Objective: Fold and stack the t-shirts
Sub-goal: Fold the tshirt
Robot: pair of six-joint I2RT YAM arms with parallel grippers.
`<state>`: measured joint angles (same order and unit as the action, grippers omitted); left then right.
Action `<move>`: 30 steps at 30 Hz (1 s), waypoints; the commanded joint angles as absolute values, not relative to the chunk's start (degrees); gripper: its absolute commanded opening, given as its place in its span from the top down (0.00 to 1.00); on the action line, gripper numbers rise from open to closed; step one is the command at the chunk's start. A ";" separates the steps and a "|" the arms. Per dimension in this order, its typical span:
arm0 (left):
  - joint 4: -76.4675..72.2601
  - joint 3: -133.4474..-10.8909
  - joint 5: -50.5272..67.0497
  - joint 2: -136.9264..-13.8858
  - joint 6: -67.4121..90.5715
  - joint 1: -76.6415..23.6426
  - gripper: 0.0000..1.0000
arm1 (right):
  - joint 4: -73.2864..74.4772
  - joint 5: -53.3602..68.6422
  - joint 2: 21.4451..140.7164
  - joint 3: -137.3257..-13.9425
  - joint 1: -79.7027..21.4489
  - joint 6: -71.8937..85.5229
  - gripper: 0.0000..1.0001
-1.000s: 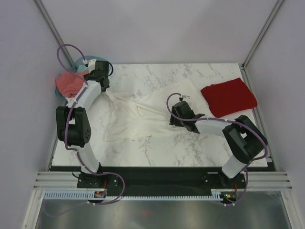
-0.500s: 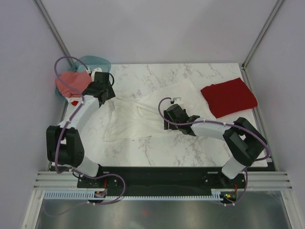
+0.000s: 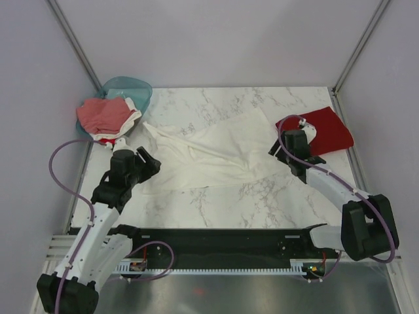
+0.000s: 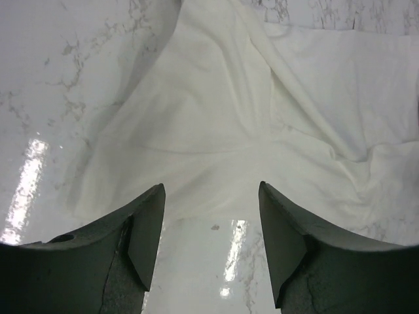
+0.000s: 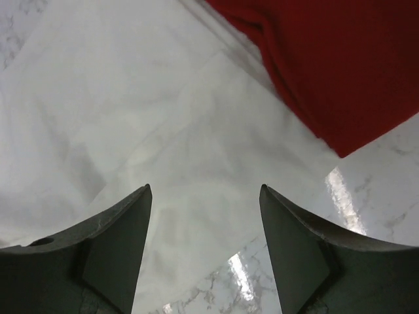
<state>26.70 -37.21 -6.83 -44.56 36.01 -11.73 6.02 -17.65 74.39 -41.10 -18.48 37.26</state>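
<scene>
A large white t-shirt (image 3: 206, 154) lies crumpled and spread across the middle of the table; no print shows. A folded dark red t-shirt (image 3: 321, 131) lies at the back right. A pinkish-red t-shirt (image 3: 101, 112) sits on a white one (image 3: 127, 121) at the basket. My left gripper (image 3: 149, 162) is open and empty over the white shirt's near left edge (image 4: 216, 131). My right gripper (image 3: 278, 149) is open and empty over the white shirt's right end (image 5: 183, 150), beside the red shirt (image 5: 334, 59).
A teal translucent basket (image 3: 131, 88) stands at the back left corner. Bare marble table (image 3: 262, 196) lies in front of the white shirt. Grey walls and metal frame posts close in the back and sides.
The left arm swung back from the basket to the shirt's near left edge. The right gripper moved from the shirt's middle to its right end, and the shirt stretches about as far right as before.
</scene>
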 commanded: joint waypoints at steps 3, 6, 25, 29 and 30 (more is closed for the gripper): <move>27.25 -32.96 3.42 -43.32 48.24 -11.69 0.33 | 3.96 -6.17 75.93 -38.32 -4.85 44.02 0.27; 27.07 -31.29 4.83 -45.96 54.64 -11.78 0.35 | 1.67 -4.13 79.36 -38.23 -1.41 45.96 0.27; 25.22 -24.70 -2.19 -55.37 71.81 -13.36 0.36 | -6.42 -6.40 87.56 -37.10 -1.05 51.15 0.26; 25.84 -23.64 -3.34 -54.32 72.86 -13.45 0.37 | -4.84 -8.69 82.45 -35.95 -1.05 50.10 0.25; 26.10 -23.29 -4.21 -54.06 73.21 -13.45 0.37 | -3.96 -9.48 81.31 -35.60 -1.05 49.92 0.25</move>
<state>26.68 -24.27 -0.97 -55.09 69.38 -13.28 -6.31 -6.26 85.69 -36.47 -1.06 50.72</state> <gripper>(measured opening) 0.636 0.751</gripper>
